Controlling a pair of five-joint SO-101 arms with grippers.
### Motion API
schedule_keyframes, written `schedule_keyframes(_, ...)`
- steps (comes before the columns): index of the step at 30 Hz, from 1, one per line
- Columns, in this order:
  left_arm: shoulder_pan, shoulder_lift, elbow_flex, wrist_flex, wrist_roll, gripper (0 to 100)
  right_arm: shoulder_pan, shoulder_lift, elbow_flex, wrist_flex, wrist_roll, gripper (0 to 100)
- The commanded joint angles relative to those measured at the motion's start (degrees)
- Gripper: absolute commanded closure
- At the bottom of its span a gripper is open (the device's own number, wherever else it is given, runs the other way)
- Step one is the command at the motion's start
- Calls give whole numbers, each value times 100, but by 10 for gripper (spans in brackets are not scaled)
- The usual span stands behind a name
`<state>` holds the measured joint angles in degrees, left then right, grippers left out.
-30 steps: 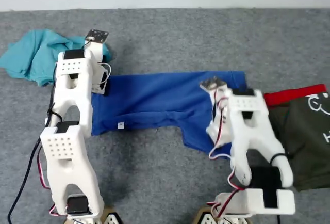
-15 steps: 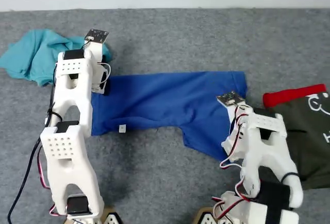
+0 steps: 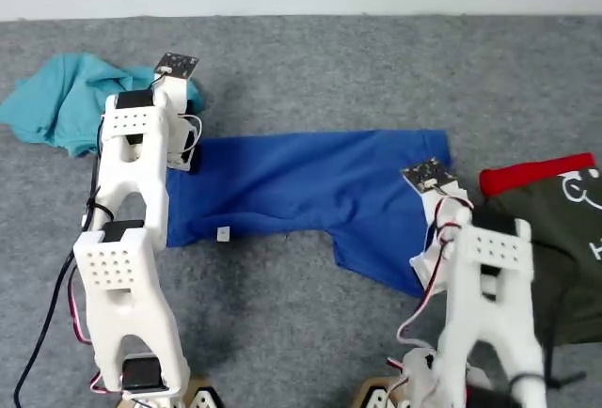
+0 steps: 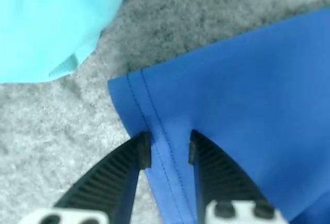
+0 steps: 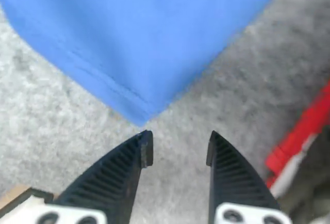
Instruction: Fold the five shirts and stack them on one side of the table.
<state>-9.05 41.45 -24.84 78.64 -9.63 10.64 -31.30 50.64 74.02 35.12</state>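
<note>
Grey felt-like cloth is seen covering the desk [image 3: 310, 51]. A blue shirt [image 3: 301, 182] is spread flat across its middle. A dark shirt [image 3: 555, 229] is heaped at the right edge, with a red shirt [image 3: 527, 175] tucked along its far side, near the blue shirt's corner. A teal shirt [image 3: 56, 98] is bunched at the far left, just beside the blue hem. The left gripper [image 4: 166, 149] is set astride that hem, its jaws parted with the stitched edge between them. The right gripper [image 5: 176, 149] is held released over bare desk, just off the blue shirt's corner.
</note>
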Motion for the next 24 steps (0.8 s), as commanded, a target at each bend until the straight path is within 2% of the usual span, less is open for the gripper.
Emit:
schedule_keyframes(1, 35, -369, -497, 352, -62, 877, 40, -1033, -44, 558, 114, 822)
schedule_keyframes(3, 88, -580, -752, 703, -62, 877, 40, -1437, -26, 813, 237, 807)
schedule_keyframes(7, 167, -1046, -1393, 1512, -97, 876, 31, -1675, -26, 1086, 343, 709)
schedule_keyframes(11, 299, -1477, -1842, 2215, -149, 876, -233, -1675, 141, 1068, 1451, 738)
schedule_keyframes(16, 668, -2075, -822, 2198, -193, 876, -295, -1675, 167, 453, 1477, 740)
schedule_keyframes(20, 712, -2207, 488, 2163, -273, 878, -303, -1657, 167, -409, 633, 740)
schedule_keyframes(24, 9, -2092, 1138, 1908, -62, 881, -321, -1253, 176, -1077, -352, 740)
